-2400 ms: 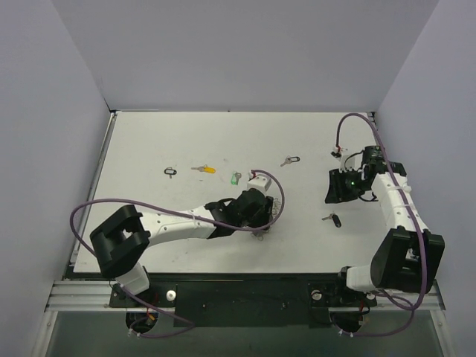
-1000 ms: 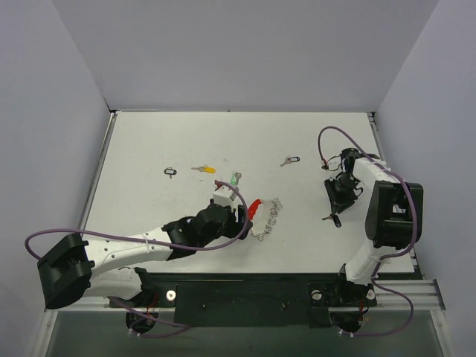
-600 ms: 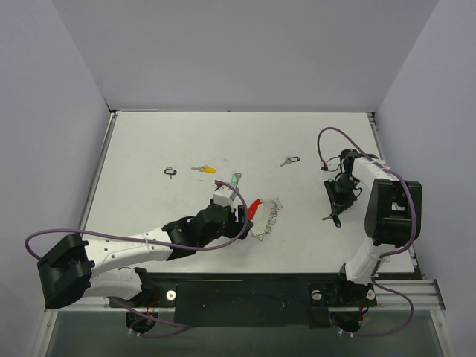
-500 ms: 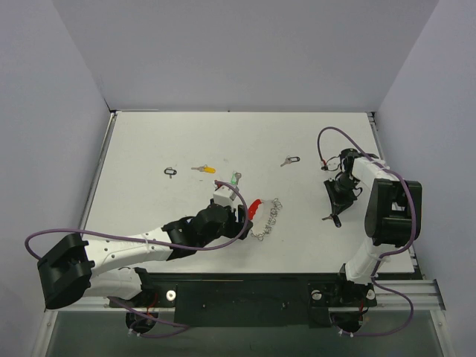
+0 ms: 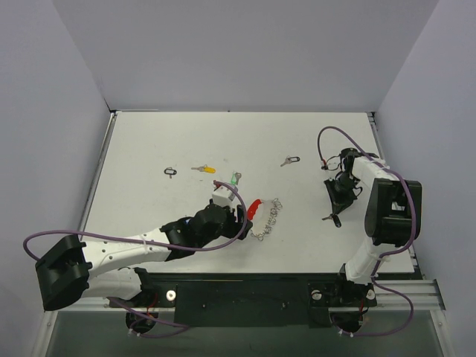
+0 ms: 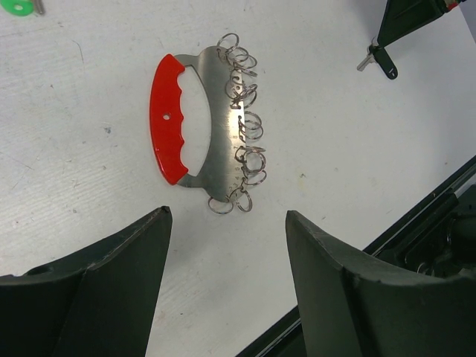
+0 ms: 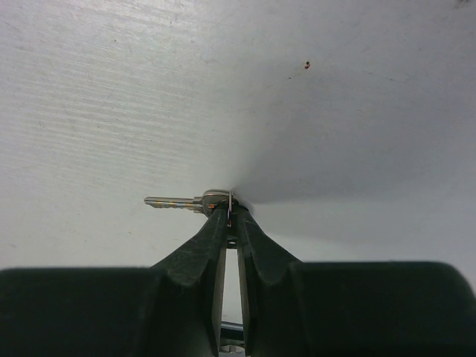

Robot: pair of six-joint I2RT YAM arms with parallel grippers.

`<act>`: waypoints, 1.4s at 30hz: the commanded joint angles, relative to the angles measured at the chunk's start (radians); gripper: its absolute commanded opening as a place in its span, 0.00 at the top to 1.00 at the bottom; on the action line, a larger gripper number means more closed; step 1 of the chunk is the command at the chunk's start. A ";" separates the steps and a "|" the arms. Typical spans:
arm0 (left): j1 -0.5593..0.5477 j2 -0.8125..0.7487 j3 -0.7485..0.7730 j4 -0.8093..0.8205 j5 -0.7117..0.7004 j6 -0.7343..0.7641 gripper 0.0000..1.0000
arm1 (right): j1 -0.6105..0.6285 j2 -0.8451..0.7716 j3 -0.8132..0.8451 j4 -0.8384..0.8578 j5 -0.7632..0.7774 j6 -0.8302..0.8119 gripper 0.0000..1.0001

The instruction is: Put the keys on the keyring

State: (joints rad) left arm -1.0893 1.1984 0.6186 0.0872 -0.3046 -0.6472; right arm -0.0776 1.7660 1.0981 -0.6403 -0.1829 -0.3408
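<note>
Silver key (image 7: 178,201) newly clenched, apparently by its head, in right tool (image 7: 231,218), ready for lifting; left tool (image 6: 227,219) released over keyring (image 6: 169,123).

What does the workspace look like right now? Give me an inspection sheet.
Surface: white table, faintly scuffed.
Job's things: keyring, red grip and steel loops, flat ahead of the left tool; yellow-tagged key, green-tagged key, left black-tagged key and far black-tagged key lying loose; fifth key at the right tool.
Clutter: nothing seen.
Tools: left tool open, holding nothing; right tool pinched shut on the fifth key's head.
Cables: purple cables loop off both arms.
Surroundings: plain walls; black rail at the near edge.
</note>
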 commanded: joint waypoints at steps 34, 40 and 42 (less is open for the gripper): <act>-0.006 -0.096 -0.109 0.532 0.478 0.426 0.35 | 0.374 -0.540 -0.061 -0.429 -0.635 -0.782 1.00; -0.052 0.036 -0.089 0.672 0.484 0.455 0.35 | 0.401 -0.562 -0.086 -0.506 -0.727 -0.915 1.00; -0.070 0.111 -0.070 0.704 0.467 0.471 0.35 | 0.404 -0.573 -0.098 -0.509 -0.734 -0.929 1.00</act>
State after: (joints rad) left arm -1.1252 1.2083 0.4820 0.6472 0.1528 -0.2291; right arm 0.3161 1.2274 1.0187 -1.0626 -0.8223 -1.1591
